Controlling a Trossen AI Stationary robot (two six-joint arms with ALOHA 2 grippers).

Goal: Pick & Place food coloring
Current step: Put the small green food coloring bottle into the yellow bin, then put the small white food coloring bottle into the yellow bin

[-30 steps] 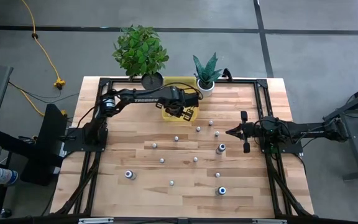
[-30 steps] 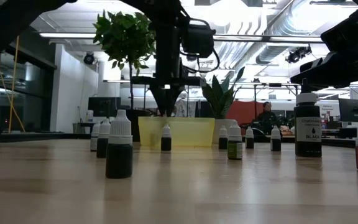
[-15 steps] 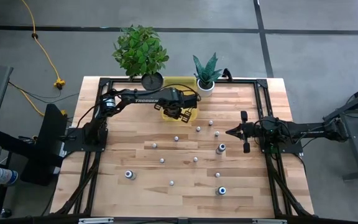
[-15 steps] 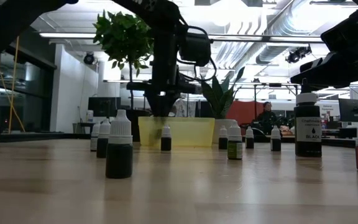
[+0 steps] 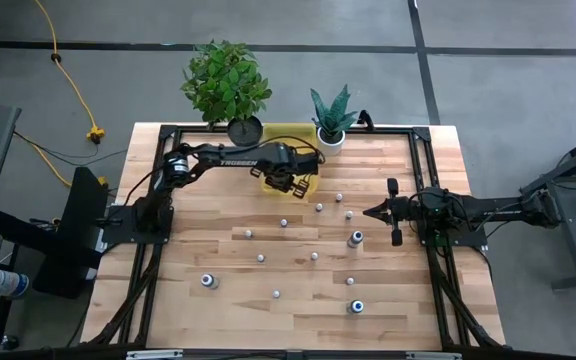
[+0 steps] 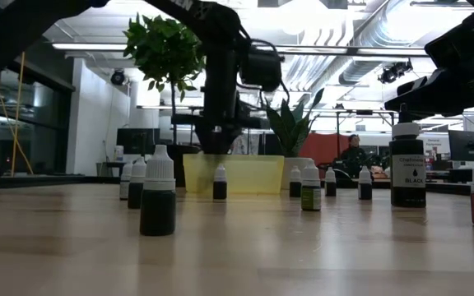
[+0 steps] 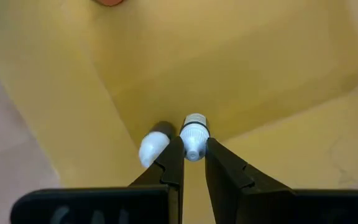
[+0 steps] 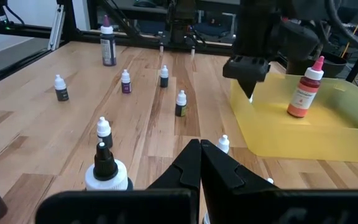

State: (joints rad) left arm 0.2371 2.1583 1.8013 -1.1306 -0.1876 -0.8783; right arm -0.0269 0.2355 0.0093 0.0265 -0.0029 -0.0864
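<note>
Bottle [image 7: 194, 138] of food coloring sits pinched in my left gripper [image 7: 194, 163] over the yellow tray [image 5: 293, 132] at the table's far edge. My right gripper [image 8: 200, 163] waits at the right side, fingers pressed together.

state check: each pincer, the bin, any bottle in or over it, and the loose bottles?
left pincer: shut on small bottle, over the yellow bin.
small bottle: held between the fingers, white cap pointing toward the wrist.
right pincer: shut, empty, hanging at the table's right side.
yellow bin: open-topped, on the table by the plants.
orange bottle: upright inside the bin.
loose bottles: upright, scattered on the table.
</note>
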